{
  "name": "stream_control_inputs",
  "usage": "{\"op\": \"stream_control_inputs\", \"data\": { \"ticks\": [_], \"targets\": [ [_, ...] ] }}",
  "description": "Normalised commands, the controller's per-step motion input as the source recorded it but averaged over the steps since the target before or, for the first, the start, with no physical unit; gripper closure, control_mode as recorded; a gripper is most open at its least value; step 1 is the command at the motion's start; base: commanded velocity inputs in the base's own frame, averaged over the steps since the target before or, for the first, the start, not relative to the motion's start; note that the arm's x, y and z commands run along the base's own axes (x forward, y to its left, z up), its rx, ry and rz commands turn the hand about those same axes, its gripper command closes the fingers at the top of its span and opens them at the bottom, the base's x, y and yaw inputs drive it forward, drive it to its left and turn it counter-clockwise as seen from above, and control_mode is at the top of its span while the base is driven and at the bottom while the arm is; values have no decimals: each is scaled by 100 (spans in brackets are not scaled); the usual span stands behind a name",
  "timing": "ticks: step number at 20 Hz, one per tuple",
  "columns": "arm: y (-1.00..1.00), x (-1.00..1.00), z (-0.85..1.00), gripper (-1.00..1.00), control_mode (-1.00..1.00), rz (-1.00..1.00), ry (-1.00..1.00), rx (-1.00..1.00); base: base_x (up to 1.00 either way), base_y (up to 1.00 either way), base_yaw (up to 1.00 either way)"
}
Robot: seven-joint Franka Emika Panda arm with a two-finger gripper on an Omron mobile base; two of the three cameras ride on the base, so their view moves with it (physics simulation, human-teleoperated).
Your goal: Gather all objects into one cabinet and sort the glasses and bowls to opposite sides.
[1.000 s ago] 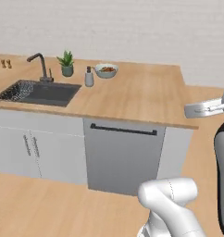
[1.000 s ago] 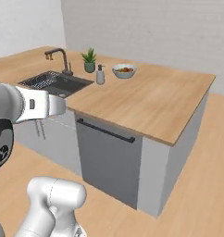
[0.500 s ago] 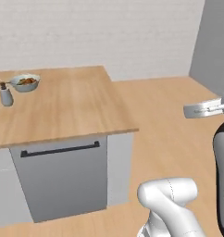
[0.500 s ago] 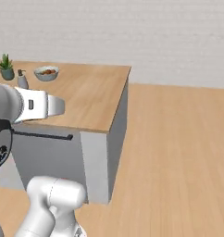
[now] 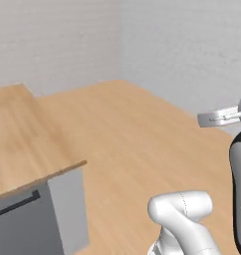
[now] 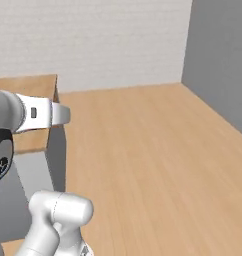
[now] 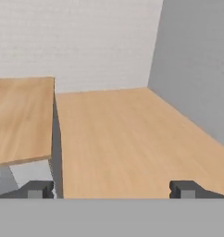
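We judge the cup and bowls to be light, stiff and smooth-walled, best pinched at a rim; where the cup stands we cannot tell from here. Our tool (image 7: 111, 189) rides with its fingertips (image 7: 38, 189) spread wide and nothing between them, aimed over bare wooden floor (image 7: 132, 134) toward a corner of white brick wall (image 7: 77, 41), the tabletop (image 7: 19, 115) edge just to one side.

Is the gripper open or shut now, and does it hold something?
Open and empty. In the hand view the gripper has its two dark fingertips far apart, with only bare wooden floor between them.
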Motion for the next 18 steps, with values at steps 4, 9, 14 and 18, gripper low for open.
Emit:
{"op": "stream_control_inputs", "data": {
  "ticks": [4, 9, 14, 18],
  "targets": [
    [0, 0, 0, -100, 100, 0, 0, 0, 0, -58, -64],
    [0, 0, 0, -100, 100, 0, 0, 0, -10, -15, -58],
    [0, 0, 0, -100, 100, 0, 0, 0, -3, 46, 5],
    [0, 0, 0, -100, 100, 0, 0, 0, 0, 74, 54]
  ]
}}
